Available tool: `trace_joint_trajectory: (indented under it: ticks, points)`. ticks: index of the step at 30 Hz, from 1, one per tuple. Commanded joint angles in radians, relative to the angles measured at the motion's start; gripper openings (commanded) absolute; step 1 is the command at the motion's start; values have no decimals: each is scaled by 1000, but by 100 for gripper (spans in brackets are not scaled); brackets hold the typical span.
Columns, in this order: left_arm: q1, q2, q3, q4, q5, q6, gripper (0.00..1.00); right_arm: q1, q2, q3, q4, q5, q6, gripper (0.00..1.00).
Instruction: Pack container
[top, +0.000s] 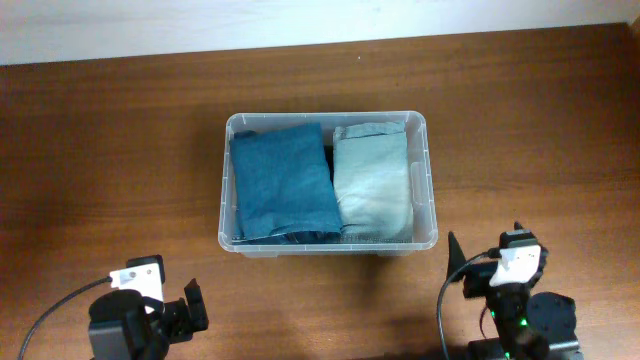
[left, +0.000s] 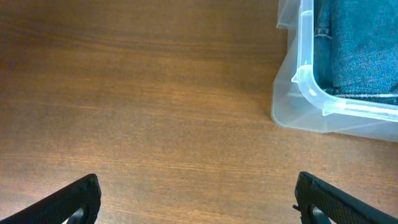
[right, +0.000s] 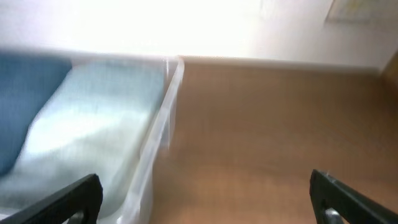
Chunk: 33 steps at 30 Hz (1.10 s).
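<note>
The clear plastic container (top: 424, 150) sits at the middle of the wooden table. Inside lie folded dark blue jeans (top: 283, 180) on the left and folded pale light-wash jeans (top: 373, 178) on the right. My left gripper (top: 178, 312) is open and empty at the front left, away from the bin; its wrist view shows the container's near corner (left: 305, 93) and blue denim (left: 360, 50). My right gripper (top: 480, 262) is open and empty at the front right; its blurred view shows the container's wall (right: 158, 137) and the pale jeans (right: 87, 118). The bottom label is hidden.
A pale wall (top: 300, 20) runs along the table's far edge. Bare wood (top: 100, 150) lies left and right of the container. Cables trail from both arm bases at the front edge.
</note>
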Motion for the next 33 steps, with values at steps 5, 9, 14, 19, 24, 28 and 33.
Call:
trace_joint_trajectory:
  ticks: [5, 9, 14, 19, 24, 28, 33]
  points:
    - [0, -5, 0, 1, 0, 5, 99, -6, -1, -328, 571, 6, -75, 99]
    - [0, -5, 0, 1, 0, 5, 99, -6, -27, -351, 578, -33, -75, 98]
    - [0, -5, 0, 1, 0, 5, 99, -6, -26, -351, 506, -33, -75, 98]
    - [0, -5, 0, 1, 0, 5, 99, -6, -23, -351, 473, -29, -75, 98]
    - [0, -5, 0, 1, 0, 5, 99, -6, -23, -351, 473, -29, -75, 98]
    - [0, -5, 0, 1, 0, 5, 99, -6, -23, -351, 473, -29, -74, 99]
    - [0, -5, 0, 1, 0, 5, 99, -6, -23, -351, 473, -29, -75, 98]
